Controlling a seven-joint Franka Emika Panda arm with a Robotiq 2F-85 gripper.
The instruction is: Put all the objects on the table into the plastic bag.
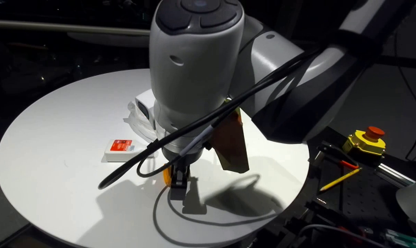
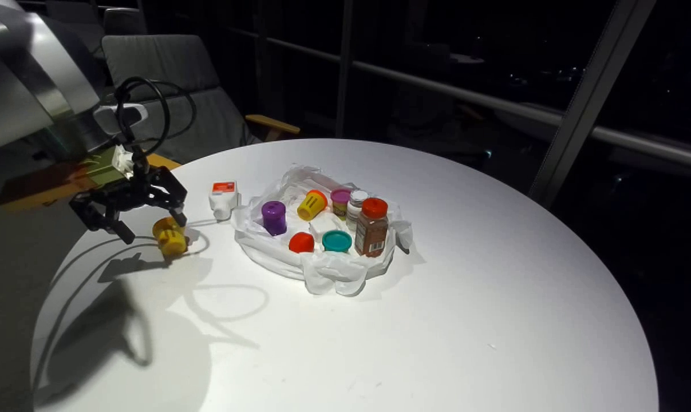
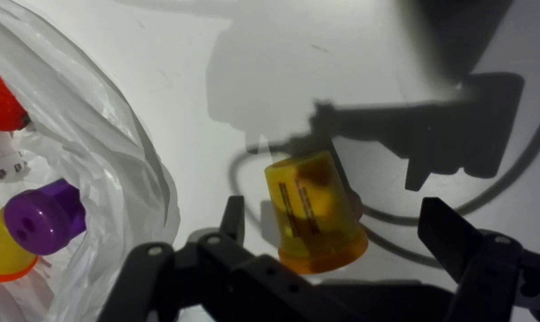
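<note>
Between the widely parted jaws of the pincer (image 3: pixel 334 219), a yellow cup (image 3: pixel 312 212) lies on the tabletop (image 2: pixel 465 303). Near the pincer, the plastic bag (image 3: pixel 117 192) holds a purple cup (image 3: pixel 41 219); right of the pincer in an exterior view lies a white bottle (image 2: pixel 224 200).

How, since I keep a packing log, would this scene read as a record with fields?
Gripper: open, nothing gripped; wrist view shows yellow cup between its fingers
Plastic bag: open on the table
In bag: purple cup, second yellow cup, pink-lidded cup, teal-lidded cup, red-capped jar, white bottle
In bag, identity unclear: red item
Outside bag: first yellow cup, red-labelled bottle
</note>
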